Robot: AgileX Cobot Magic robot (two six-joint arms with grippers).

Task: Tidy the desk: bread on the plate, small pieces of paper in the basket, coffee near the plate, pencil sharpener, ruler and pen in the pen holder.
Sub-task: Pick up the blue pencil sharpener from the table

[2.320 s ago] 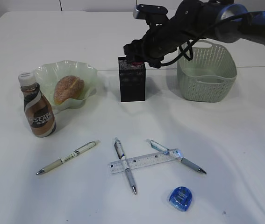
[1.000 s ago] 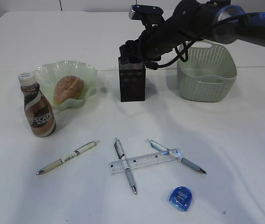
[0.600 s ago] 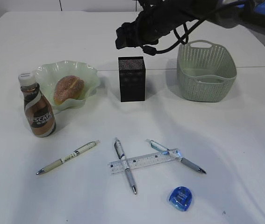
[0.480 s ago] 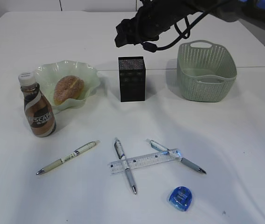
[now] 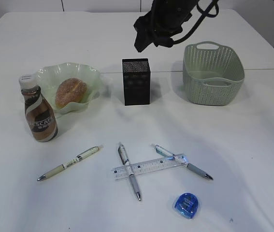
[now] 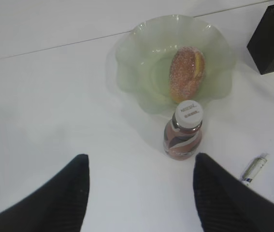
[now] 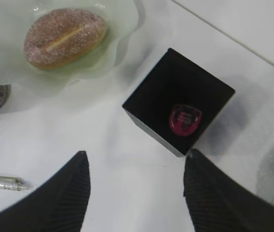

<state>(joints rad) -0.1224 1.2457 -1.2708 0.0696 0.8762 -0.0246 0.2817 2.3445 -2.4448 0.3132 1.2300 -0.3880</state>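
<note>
The bread lies in the ruffled green plate, and the coffee stands just in front of it. Inside the black mesh pen holder a red pencil sharpener rests at the bottom. On the desk lie the clear ruler, three pens and a blue pencil sharpener. My right gripper hangs open and empty high above the holder. Open and empty too, my left gripper hovers to the front left of the coffee. No small pieces of paper are in view.
The green basket stands to the right of the pen holder. The ruler lies across two of the pens. My right arm reaches in from the top right, above the gap between holder and basket.
My right gripper has lifted away from the pen holder's mouth, rising up and back toward the top of the view. Everything on the desk stays where it was.
</note>
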